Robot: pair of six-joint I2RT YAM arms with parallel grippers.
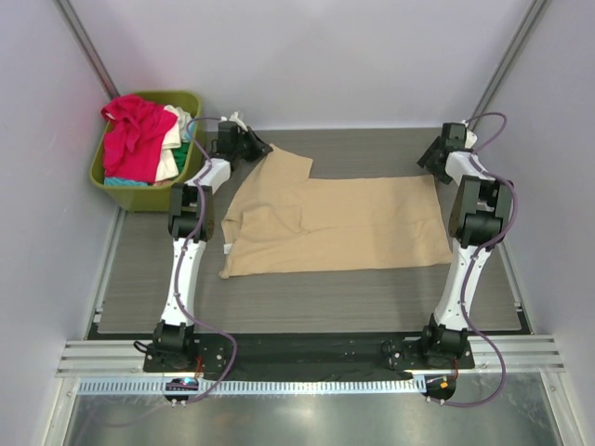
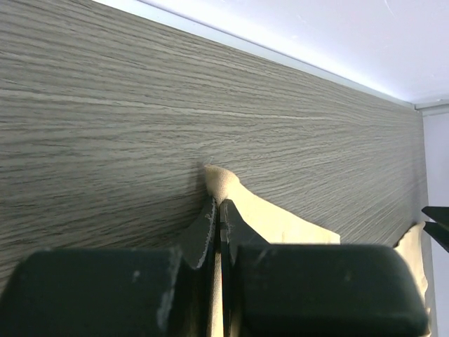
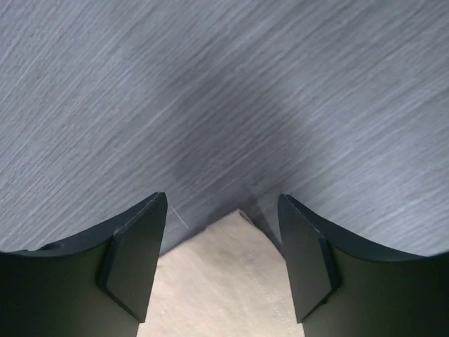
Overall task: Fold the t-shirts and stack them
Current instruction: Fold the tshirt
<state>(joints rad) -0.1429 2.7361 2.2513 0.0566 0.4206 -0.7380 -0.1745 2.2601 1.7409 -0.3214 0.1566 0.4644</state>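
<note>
A tan t-shirt [image 1: 344, 218] lies spread on the grey table, with its left part folded over itself. At the shirt's far left corner, my left gripper [image 1: 260, 149] is shut on a pinch of tan cloth [image 2: 280, 221]; in the left wrist view the fold pokes out just past the closed gripper [image 2: 219, 203]. My right gripper [image 1: 429, 160] sits low at the far right corner. It [image 3: 222, 198] is open, and the stitched hem corner [image 3: 224, 281] lies between its two fingers, touching neither. More t-shirts, pink-red [image 1: 135, 135], cream-white [image 1: 172, 139] and teal [image 1: 125, 181], are heaped in the basket.
The olive-green basket [image 1: 167, 94] stands off the table's far left corner, close to the left arm. White walls enclose the table on three sides. Bare wood-grain tabletop [image 1: 307, 297] stretches between the shirt and the arm bases.
</note>
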